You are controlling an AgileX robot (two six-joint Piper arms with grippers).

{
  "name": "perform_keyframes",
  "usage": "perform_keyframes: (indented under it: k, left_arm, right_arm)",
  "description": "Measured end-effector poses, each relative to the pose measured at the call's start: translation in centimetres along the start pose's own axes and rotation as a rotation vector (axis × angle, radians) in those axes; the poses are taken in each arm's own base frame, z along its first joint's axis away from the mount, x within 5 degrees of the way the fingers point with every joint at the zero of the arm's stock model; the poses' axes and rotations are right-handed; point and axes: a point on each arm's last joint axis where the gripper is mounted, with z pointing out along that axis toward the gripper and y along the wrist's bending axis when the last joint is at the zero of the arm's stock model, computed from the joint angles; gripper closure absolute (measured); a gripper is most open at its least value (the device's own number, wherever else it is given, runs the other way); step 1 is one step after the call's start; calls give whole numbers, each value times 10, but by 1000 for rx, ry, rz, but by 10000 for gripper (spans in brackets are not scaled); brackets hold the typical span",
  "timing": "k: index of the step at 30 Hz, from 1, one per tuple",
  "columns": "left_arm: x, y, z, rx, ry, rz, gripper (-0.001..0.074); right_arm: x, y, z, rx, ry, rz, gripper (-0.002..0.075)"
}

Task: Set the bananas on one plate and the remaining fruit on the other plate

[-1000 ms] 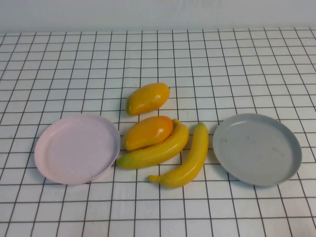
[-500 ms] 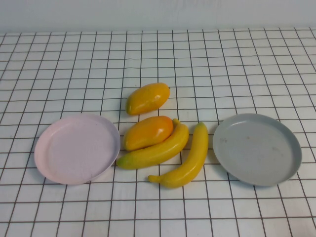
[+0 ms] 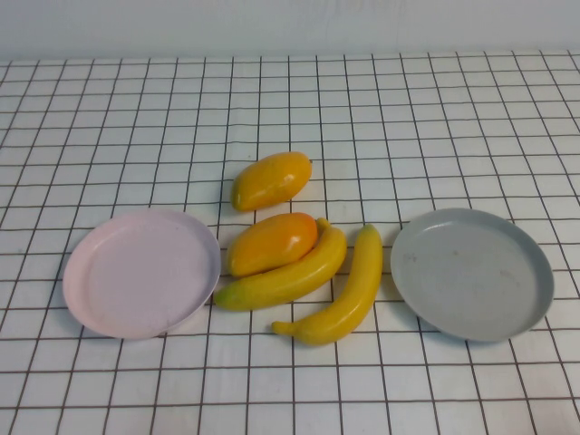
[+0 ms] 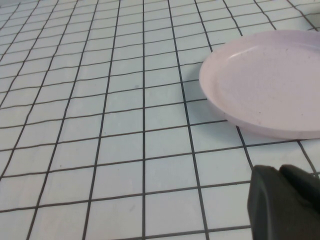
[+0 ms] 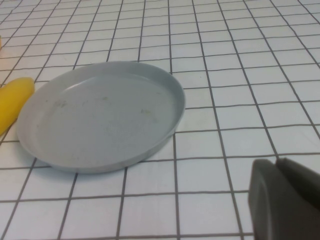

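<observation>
Two yellow bananas lie side by side at the table's middle, one (image 3: 285,276) against an orange-yellow mango (image 3: 272,242), the other (image 3: 340,292) nearer the grey plate (image 3: 471,272). A second mango (image 3: 270,179) lies farther back. The pale pink plate (image 3: 140,270) sits on the left with nothing on it; the grey plate holds nothing either. Neither arm shows in the high view. My left gripper (image 4: 281,172) is shut, hovering just short of the pink plate (image 4: 265,85). My right gripper (image 5: 275,164) is shut near the grey plate (image 5: 102,117), with a banana tip (image 5: 14,102) beside its left rim.
A white tablecloth with a black grid (image 3: 408,118) covers the whole table. A pale wall runs along the far edge.
</observation>
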Motion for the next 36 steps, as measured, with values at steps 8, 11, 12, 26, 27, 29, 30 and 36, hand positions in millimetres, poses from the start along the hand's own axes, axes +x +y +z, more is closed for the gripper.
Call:
perform_keyframes:
  k: [8, 11, 12, 26, 27, 29, 30, 36]
  left_arm:
    - [0, 0, 0, 0, 0, 0, 738]
    - [0, 0, 0, 0, 0, 0, 738]
    - [0, 0, 0, 0, 0, 0, 738]
    - [-12, -10, -1, 154, -90, -752, 738]
    - [-15, -10, -2, 177, -107, -870, 738]
    - [-18, -9, -2, 196, -137, -992, 738]
    - [-20, -9, -3, 200, -153, -1025, 738]
    - [-23, -6, -3, 198, -200, -1072, 738]
  right_arm:
    - [0, 0, 0, 0, 0, 0, 742]
    - [0, 0, 0, 0, 0, 0, 742]
    - [0, 0, 0, 0, 0, 0, 742]
    - [0, 0, 0, 0, 0, 0, 742]
    - [0, 0, 0, 0, 0, 0, 742]
    - [0, 0, 0, 0, 0, 0, 742]
    - [0, 0, 0, 0, 0, 0, 742]
    - [0, 0, 0, 0, 0, 0, 742]
